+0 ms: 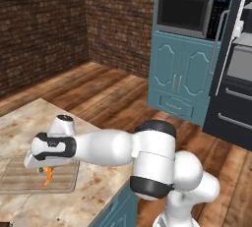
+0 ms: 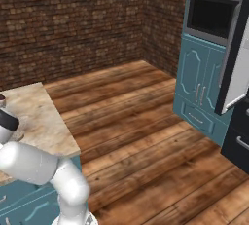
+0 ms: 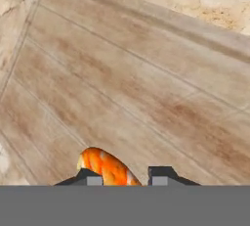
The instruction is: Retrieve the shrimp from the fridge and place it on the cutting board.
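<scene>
Shrimp [image 3: 108, 167]: orange with paler bands, pinched between the two dark fingertips [image 3: 162, 173]; in the left base view hanging [image 1: 47, 175] just under the claw, over the cutting board; whether touching the wood cannot be told.
Claw [image 1: 45, 169]: closed around the shrimp, fingers narrowly apart with the shrimp between them; pointing down at the board from close above.
Cutting board [image 1: 64, 179]: light-brown wood with lengthwise grain and a rim groove, flat on the surface at the near left; wide under the fingertips [image 3: 146, 88] in the hand view.
Surface [image 1: 29, 118]: beige marble top, on a teal base, near left; its far corner toward the wooden floor.
Fridge [image 1: 234, 93]: dark, at the far right, grey bar handles on its lower drawers; white-lined door [image 2: 233, 58] standing open.
Microwave [image 1: 189, 12]: black, set in the teal cabinet [image 1: 179, 73] just left of the fridge.
Brick wall [image 1: 44, 29]: behind, far left.
</scene>
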Available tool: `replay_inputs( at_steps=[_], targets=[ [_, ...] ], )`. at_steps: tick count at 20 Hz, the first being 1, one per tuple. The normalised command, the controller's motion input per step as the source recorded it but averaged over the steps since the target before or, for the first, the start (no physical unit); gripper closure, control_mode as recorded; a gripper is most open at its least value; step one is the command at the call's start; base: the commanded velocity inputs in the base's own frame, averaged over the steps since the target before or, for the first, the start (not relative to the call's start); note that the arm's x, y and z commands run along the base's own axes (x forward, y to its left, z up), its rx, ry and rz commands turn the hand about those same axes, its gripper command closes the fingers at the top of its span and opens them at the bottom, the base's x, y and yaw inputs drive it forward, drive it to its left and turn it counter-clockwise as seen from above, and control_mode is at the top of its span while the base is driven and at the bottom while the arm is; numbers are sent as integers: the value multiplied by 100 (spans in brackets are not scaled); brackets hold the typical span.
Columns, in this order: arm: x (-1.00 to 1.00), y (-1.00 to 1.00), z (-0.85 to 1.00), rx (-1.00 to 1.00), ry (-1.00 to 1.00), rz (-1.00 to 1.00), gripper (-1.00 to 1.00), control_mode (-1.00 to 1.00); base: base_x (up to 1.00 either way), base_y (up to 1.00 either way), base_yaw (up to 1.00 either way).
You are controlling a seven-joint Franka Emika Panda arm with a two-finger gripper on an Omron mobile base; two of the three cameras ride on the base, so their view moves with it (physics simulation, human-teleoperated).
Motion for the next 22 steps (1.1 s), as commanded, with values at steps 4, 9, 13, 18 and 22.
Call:
replay_inputs(
  at_steps=[4,9,13,18,22],
  targets=[
    [49,40,-35,0,4,0,-100,-100,0,0,0],
    [20,31,-20,0,5,0,-100,-100,0,0,0],
    [-3,4,-1,0,1,0,-100,-100,0,0,0],
    [-9,0,-8,0,0,0,-100,-100,0,0,0],
    [-50,-2,0,0,0,0,-100,-100,0,0,0]
  ],
)
